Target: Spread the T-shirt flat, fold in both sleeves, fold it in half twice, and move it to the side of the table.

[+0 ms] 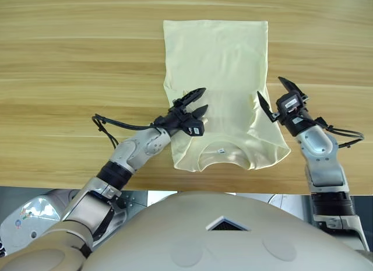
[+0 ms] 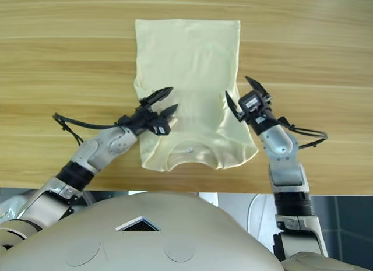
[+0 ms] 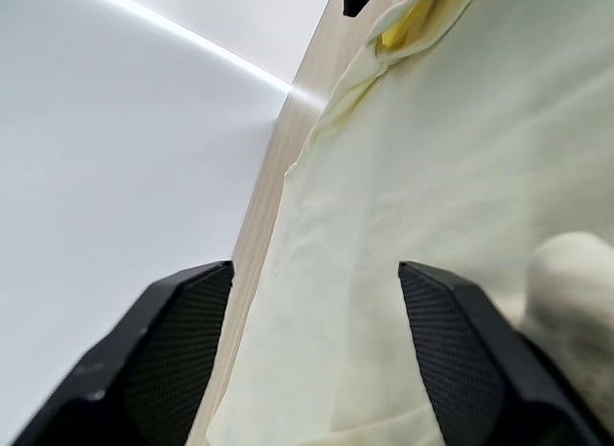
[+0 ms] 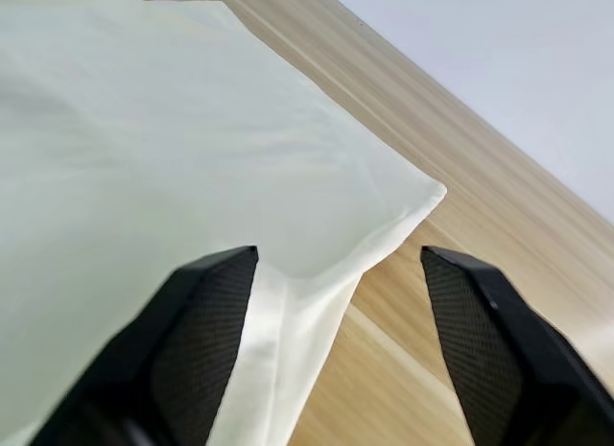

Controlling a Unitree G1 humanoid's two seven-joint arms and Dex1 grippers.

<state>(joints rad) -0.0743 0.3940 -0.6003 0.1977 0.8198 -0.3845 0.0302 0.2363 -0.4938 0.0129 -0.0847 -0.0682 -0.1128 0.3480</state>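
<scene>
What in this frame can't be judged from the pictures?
Left wrist view: pale blob against the T-shirt, too blurred to identify.
Head views: whether the left pincer touches the T-shirt; seen from above.
Head views: collar label, too small to read.

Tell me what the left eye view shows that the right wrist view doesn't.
Left eye view adds the whole T-shirt, collar nearest the robot, and the open left gripper over its left side. Right wrist view adds a close-up shirt corner and the table's far edge. Shared: the shirt, the wooden table, the open right gripper.
</scene>
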